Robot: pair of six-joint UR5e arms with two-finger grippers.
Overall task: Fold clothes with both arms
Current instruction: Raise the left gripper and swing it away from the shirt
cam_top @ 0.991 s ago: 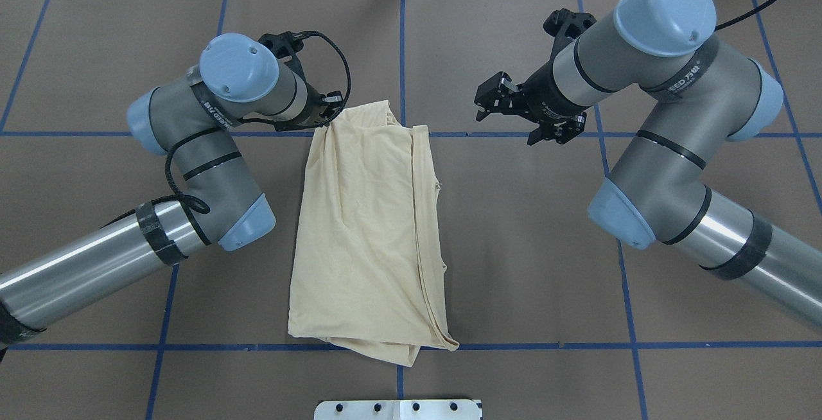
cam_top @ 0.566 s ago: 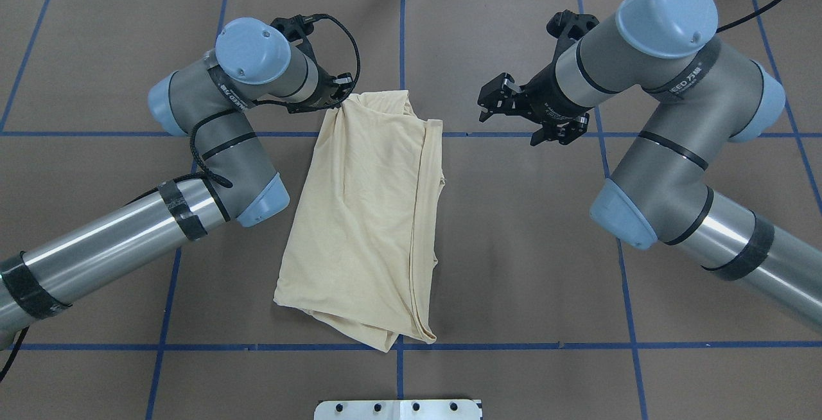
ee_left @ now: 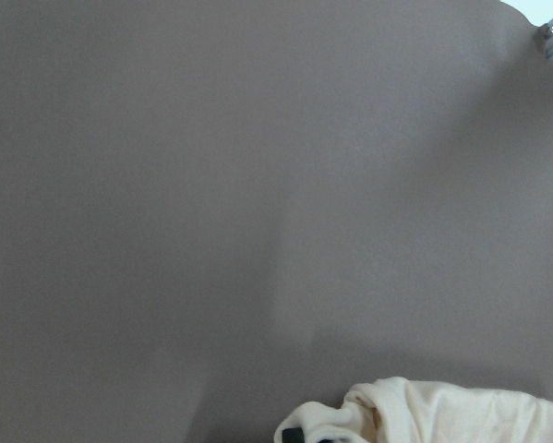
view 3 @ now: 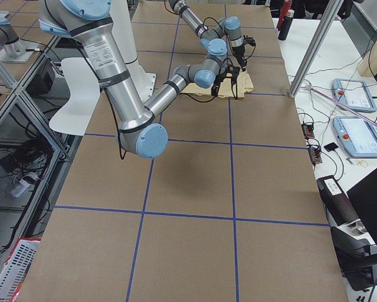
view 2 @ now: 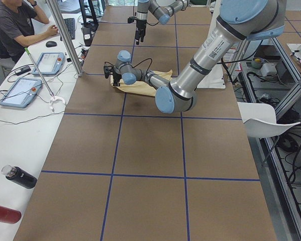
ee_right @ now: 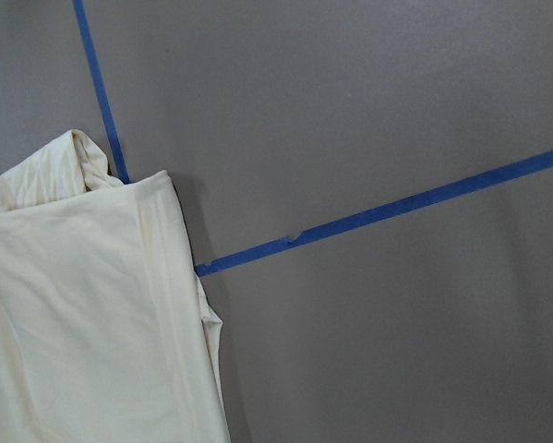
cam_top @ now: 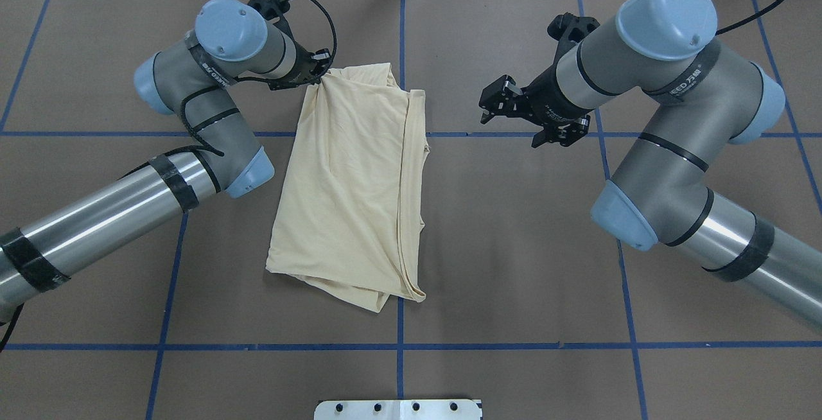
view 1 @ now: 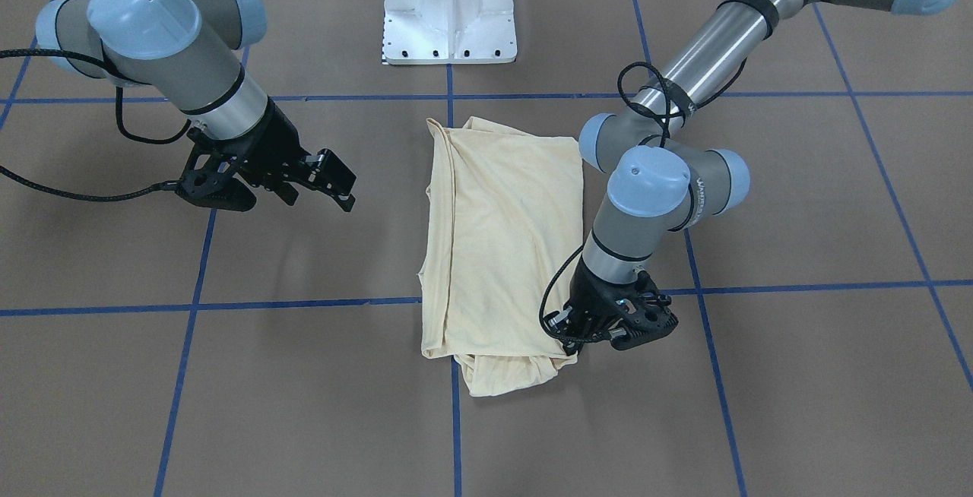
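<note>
Dragging by a single corner looks risky. The thin T-shirt [cam_top: 350, 189] lies as a long folded strip mid-table [cam_top: 514, 246], and it could skew or shed its layers, because only the left tool [cam_top: 316, 74] is clenched on its far left corner. The left arm [cam_top: 212, 89] is bent sharply, wrist low. The right tool [cam_top: 521, 118] hangs released and empty, right of the shirt and apart from it.

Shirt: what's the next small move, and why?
Probably open the left gripper and let go of the shirt's corner. The left gripper looks shut on that far corner, while the right one hangs open over bare table, clear of the fabric; dragging on by one corner could skew the shirt.
</note>
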